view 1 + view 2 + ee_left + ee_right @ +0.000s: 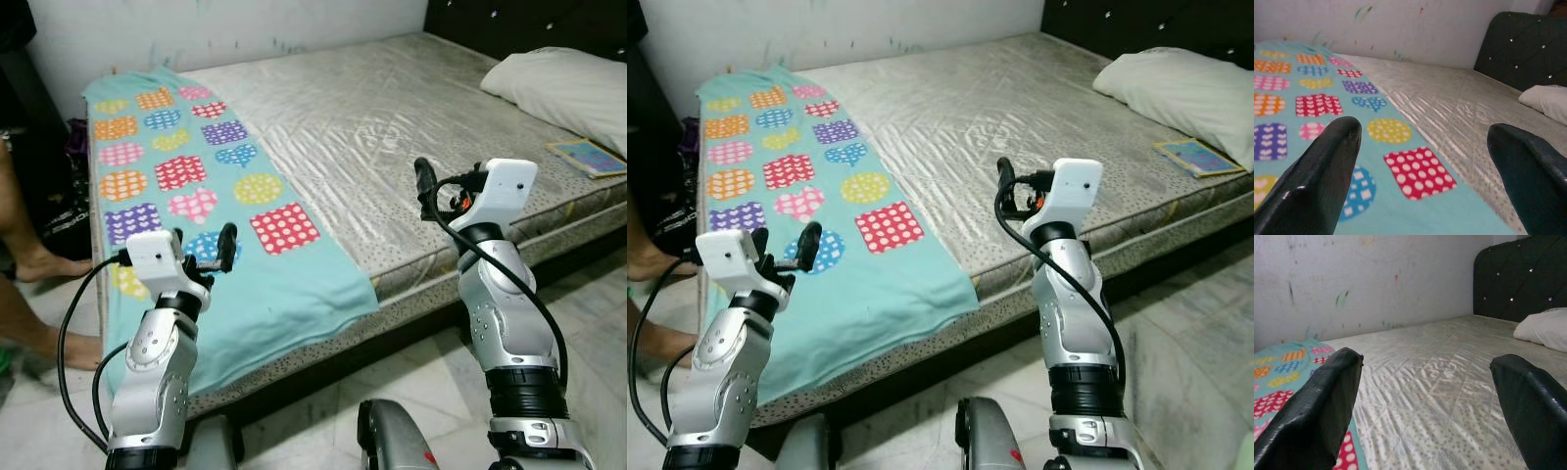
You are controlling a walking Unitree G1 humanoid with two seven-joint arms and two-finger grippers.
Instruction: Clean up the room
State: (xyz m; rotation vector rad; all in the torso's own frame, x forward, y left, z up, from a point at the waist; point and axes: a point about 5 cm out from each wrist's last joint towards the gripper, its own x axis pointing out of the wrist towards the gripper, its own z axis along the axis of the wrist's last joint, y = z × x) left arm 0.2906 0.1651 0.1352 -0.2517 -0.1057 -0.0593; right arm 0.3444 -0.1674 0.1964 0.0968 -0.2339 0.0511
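Two silver arms reach forward from the robot over the pale tiled floor (431,372), both raised at the near edge of the bed. The left tool (211,253) hovers well above the near end of a turquoise cotton sheet printed with bright dotted hearts and squares (284,294); its two black fingers stand wide apart with nothing between them, as its wrist view confirms. The right tool (431,191) is likewise spread and empty, held over the bare part of the grey quilted mattress (392,117), beside the sheet rather than over it.

The sheet lies flat along the robot's left side of the mattress, running from the far wall down to the near edge, where its end drapes over the side. Further off on the right, a white pillow (563,83) rests against the dark padded headboard (529,24), with a thin blue-and-yellow book (588,157) just in front of it near the mattress edge. A person's bare legs (24,264) show on the floor at the far left.

Judging by the poses, the sheet is the thing in hand, but this scene would fit a sheet just spread out as well as one about to be gathered. Any grip would need the left fingers lowered onto the cloth near its draped end.
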